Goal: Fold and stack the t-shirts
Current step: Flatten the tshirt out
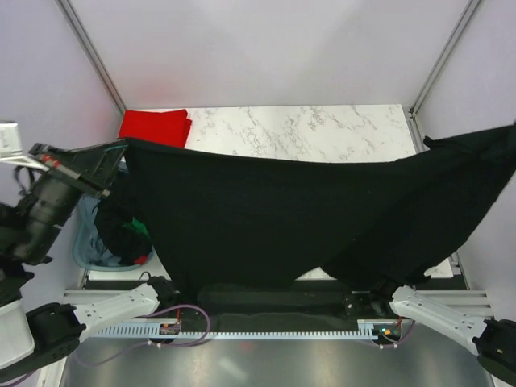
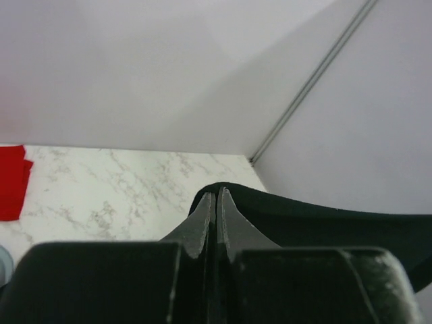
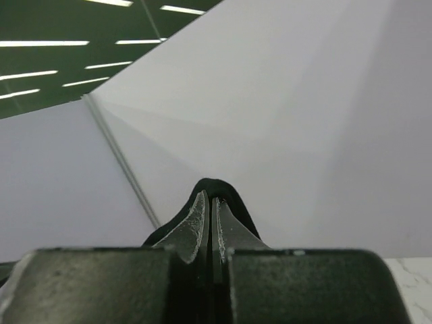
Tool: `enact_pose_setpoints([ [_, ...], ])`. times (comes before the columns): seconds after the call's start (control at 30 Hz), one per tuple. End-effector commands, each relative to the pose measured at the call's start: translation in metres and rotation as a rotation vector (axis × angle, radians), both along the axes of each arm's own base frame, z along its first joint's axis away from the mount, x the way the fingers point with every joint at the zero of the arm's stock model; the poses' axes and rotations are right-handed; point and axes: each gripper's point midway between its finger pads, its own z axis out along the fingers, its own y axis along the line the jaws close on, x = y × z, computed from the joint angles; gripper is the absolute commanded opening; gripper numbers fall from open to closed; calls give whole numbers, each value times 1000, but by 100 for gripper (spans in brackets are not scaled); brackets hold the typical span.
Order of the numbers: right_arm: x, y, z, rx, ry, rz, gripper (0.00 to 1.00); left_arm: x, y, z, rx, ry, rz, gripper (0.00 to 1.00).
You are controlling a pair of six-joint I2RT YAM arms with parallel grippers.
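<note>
A large black t-shirt (image 1: pixel 274 222) hangs stretched in the air across the table, held at both upper corners. My left gripper (image 1: pixel 121 147) is shut on its left corner; in the left wrist view the gripper (image 2: pixel 217 194) pinches the black cloth (image 2: pixel 324 226). My right gripper is out of the top view past the right edge; in the right wrist view the gripper (image 3: pixel 208 196) is shut on the black cloth (image 3: pixel 233 196). A folded red t-shirt (image 1: pixel 155 126) lies at the table's far left corner, also seen in the left wrist view (image 2: pixel 10 181).
A grey-blue tub (image 1: pixel 87 246) with dark and green shirts (image 1: pixel 125 234) stands on the left part of the table. The white marble table (image 1: pixel 322 133) shows behind the hanging shirt. Walls and frame posts (image 1: pixel 93 52) close in the back and sides.
</note>
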Motion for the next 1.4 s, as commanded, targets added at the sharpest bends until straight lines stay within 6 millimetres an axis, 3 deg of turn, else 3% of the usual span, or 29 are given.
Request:
enact_pose_setpoints([
  [0.0,73,33,-19,-57,163,-160,0,55,-28,-35,151,98,139,2],
  [0.1,109,35,-43,-111,287,-335,0,87,-41,-59,232,157,231,2],
  [0.2,148,55,-64,-217,373,-467,0,116,-49,-71,327,165,318,2],
  [0.27,173,68,-69,-260,386,-550,0,151,-67,-93,422,209,327,2],
  [0.3,188,73,-79,-323,397,-593,0,177,-51,-103,434,254,382,2],
  [0.33,214,86,-88,-344,411,-611,0,206,-57,-127,444,321,371,2],
  [0.37,238,57,-95,-328,441,-708,0,232,-42,-145,437,379,377,2],
  [0.4,265,63,-103,-356,430,-646,0,250,-38,-156,431,413,383,2],
  [0.43,306,63,-129,-320,486,-635,0,267,-35,-170,429,452,386,2],
  [0.47,334,28,-147,-302,539,-708,0,305,-30,-214,456,555,378,2],
  [0.5,357,21,-155,-283,557,-703,0,322,-27,-217,443,567,378,2],
  [0.53,410,5,-213,-302,692,-718,3,357,-25,-277,469,699,344,2],
  [0.57,438,9,-239,-316,761,-642,81,369,-26,-299,468,760,307,10],
  [0.6,452,19,-185,-261,671,-554,98,392,-30,-281,430,733,279,16],
  [0.63,487,22,-294,-363,972,-520,98,376,-28,-309,448,899,237,22],
  [0.67,493,26,-296,-352,988,-501,98,380,-28,-314,437,935,232,28],
  [0.7,493,30,-283,-338,959,-486,98,389,-30,-323,443,956,230,35],
  [0.77,491,39,-300,-360,1000,-453,98,389,-32,-326,439,944,220,39],
  [0.8,469,38,-326,-392,1076,-432,98,374,-28,-336,444,984,224,41],
  [0.83,476,42,-310,-353,962,-423,98,368,-25,-334,436,978,237,42],
  [0.87,466,43,-312,-351,939,-403,98,370,-25,-329,418,942,250,42],
  [0.9,450,40,-353,-366,1009,-395,98,358,-23,-349,428,994,250,43],
  [0.93,433,38,-328,-338,956,-399,98,348,-22,-329,392,959,258,42],
  [0.97,424,35,-335,-332,979,-397,98,342,-24,-329,376,960,251,42],
  [1.0,412,33,-358,-339,1037,-391,98,336,-27,-343,369,976,241,41],
  [1.07,387,19,-370,-310,1099,-434,98,323,-38,-339,341,954,207,41],
  [1.2,353,-3,-432,-243,1258,-449,98,307,-65,-386,335,1009,119,40],
  [1.27,351,-16,-457,-191,1335,-439,98,297,-83,-412,339,1060,62,38],
  [1.37,361,-11,-484,-190,1427,-361,98,288,-103,-445,354,1111,6,37],
])
